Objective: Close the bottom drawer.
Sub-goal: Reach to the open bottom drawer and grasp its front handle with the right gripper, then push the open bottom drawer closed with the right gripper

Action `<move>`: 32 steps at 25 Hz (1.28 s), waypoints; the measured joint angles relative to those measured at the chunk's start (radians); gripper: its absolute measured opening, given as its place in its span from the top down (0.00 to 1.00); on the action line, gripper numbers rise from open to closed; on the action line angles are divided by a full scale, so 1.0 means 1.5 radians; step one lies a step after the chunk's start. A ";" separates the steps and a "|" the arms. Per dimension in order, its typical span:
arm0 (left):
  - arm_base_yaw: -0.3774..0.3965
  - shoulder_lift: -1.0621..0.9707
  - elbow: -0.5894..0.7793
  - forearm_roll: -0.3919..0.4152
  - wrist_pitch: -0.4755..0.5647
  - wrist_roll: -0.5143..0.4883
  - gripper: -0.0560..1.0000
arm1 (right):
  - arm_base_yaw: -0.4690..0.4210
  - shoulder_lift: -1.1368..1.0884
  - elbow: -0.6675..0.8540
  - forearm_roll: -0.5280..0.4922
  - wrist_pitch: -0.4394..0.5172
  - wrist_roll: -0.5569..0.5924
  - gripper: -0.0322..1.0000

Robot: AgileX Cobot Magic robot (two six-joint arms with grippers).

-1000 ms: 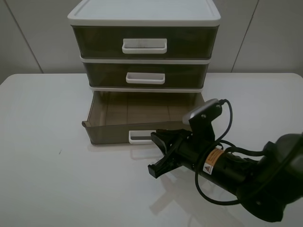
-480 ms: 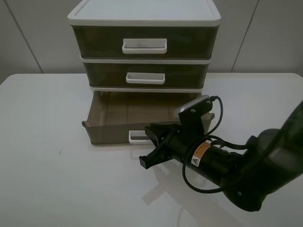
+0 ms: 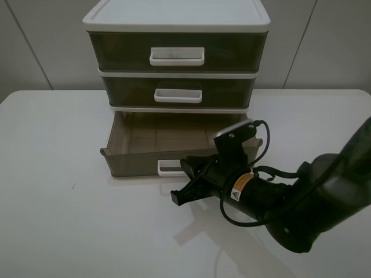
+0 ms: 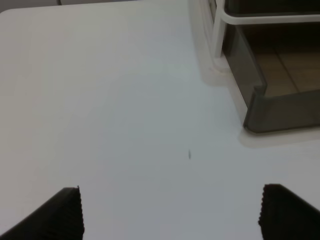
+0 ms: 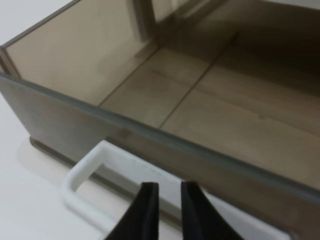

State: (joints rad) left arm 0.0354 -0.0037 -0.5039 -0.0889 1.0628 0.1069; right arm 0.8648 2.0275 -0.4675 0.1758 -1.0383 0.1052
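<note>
From above, we see the right gripper (image 3: 184, 180) low over the table (image 3: 69, 202), with the white handle (image 3: 171, 168) of the bottom drawer (image 3: 133, 162) just ahead of its fingertips and the drawer pulled well out of the unit (image 3: 174, 23). On the left wrist, the left gripper (image 4: 170, 189) has its fingers (image 4: 65, 215) spread wide, a drawer corner (image 4: 270, 110) well ahead of one. On the right wrist, we see the right gripper (image 5: 167, 187) with fingers (image 5: 145, 210) drawn to a slim gap, holding nothing, the handle (image 5: 100, 160) just beyond the tips and the drawer (image 5: 200, 115) open behind it.
</note>
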 joint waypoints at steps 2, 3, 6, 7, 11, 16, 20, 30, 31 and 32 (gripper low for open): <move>0.000 0.000 0.000 0.000 0.000 0.000 0.27 | -0.006 0.000 -0.006 0.002 0.007 0.000 0.95; 0.000 0.000 0.000 0.000 0.000 0.000 0.27 | -0.007 0.000 -0.009 0.005 0.015 0.000 0.95; 0.000 0.000 0.000 0.000 0.000 0.000 0.27 | -0.006 0.000 -0.017 0.011 0.033 0.000 0.95; 0.000 0.000 0.000 0.000 0.000 0.000 0.27 | -0.006 0.000 -0.020 0.013 0.037 0.000 0.95; 0.000 0.000 0.000 0.000 0.000 0.000 0.27 | -0.006 0.000 -0.036 0.031 0.050 -0.016 0.95; 0.000 0.000 0.000 0.000 0.000 0.000 0.27 | -0.006 0.001 -0.056 0.044 0.076 -0.036 0.95; 0.000 0.000 0.000 0.000 0.000 0.000 0.27 | -0.006 0.016 -0.078 0.054 0.077 -0.039 0.95; 0.000 0.000 0.000 0.000 0.000 0.000 0.27 | -0.005 0.031 -0.107 0.063 0.080 -0.040 0.95; 0.000 0.000 0.000 0.000 0.000 0.000 0.27 | -0.005 0.032 -0.112 0.068 0.083 -0.040 0.95; 0.000 0.000 0.000 0.000 0.000 0.000 0.27 | -0.005 0.032 -0.117 0.073 0.089 -0.042 0.95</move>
State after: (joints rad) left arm 0.0354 -0.0037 -0.5039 -0.0889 1.0628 0.1069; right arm 0.8569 2.0751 -0.6436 0.2854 -0.9044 0.0423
